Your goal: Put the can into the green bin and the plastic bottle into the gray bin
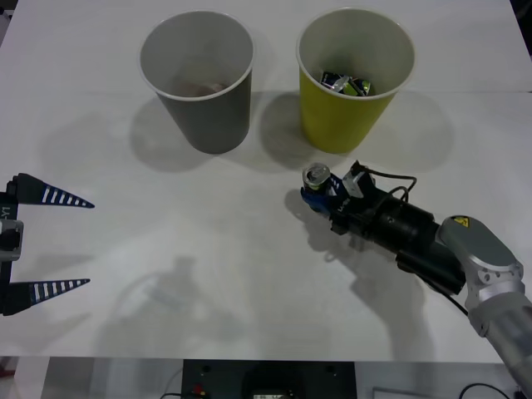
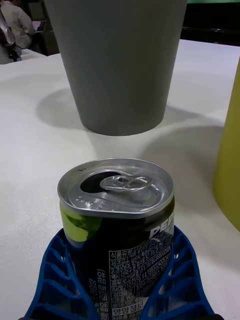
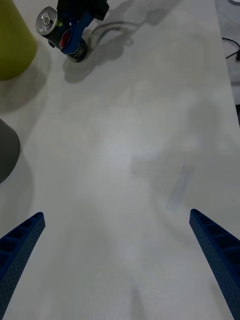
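Two blue fingers of the right gripper (image 1: 318, 193) clamp the can (image 1: 317, 176) low above the tabletop (image 1: 249, 274) just before the green bin (image 1: 353, 79), so a shallow lift could knock its wall, while the left gripper (image 1: 50, 241) waits open.

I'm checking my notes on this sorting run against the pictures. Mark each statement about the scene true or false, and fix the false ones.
1. The right gripper is shut on the small dark drink can with a silver top. True.
2. The can lies inside the gray paper cup. False: it is held above the white table, near the yellow-green paper cup.
3. The left gripper holds a bottle. False: it is open and holds nothing.
4. The yellow-green cup already holds items. True.
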Robot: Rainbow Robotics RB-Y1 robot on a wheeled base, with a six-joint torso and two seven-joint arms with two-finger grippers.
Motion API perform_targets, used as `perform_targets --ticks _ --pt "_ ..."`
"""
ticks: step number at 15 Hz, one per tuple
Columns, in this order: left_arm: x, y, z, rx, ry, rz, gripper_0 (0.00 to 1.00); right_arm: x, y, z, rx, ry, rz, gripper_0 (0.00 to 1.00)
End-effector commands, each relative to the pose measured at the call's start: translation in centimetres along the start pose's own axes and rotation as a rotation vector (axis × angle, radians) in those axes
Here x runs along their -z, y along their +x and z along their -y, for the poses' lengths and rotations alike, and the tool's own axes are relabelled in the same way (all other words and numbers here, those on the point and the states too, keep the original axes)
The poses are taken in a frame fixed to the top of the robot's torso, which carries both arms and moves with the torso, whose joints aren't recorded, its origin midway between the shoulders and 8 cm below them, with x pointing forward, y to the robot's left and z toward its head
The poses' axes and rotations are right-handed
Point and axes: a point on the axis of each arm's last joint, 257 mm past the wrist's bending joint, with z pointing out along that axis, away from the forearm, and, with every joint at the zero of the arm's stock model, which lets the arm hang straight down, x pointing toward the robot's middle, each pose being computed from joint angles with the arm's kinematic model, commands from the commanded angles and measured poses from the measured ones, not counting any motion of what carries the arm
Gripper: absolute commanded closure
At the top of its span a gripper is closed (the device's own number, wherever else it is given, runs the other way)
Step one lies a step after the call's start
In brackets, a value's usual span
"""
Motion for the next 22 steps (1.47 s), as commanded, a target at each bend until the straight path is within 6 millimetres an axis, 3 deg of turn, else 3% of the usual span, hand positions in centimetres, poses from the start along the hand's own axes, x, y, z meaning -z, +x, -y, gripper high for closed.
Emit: perform_targets --ticks 1,7,10,15,22 --pt "0.0 0.0 0.0 0.0 0.0 0.0 0.0 1.2 -0.5 0.0 -0.001 -0.044 0.015 1.0" --pt "0.0 0.0 0.0 0.0 0.0 0.0 0.0 5.1 -0.9 0.3 0.026 -0.136 -0.007 1.0" --pt "0.0 0.0 0.0 0.0 0.0 0.0 0.0 7.7 -2.3 0.4 0.046 -0.174 -0.117 1.0" --pt "0.0 0.0 0.0 0.0 0.0 0.0 0.0 11.2 -5.0 0.0 -0.089 -0.158 -0.317 1.0" --pt "0.0 0.0 0.0 0.0 0.0 0.0 0.0 13.4 -8.8 1.4 -0.32 -0.024 -0.44 1.0"
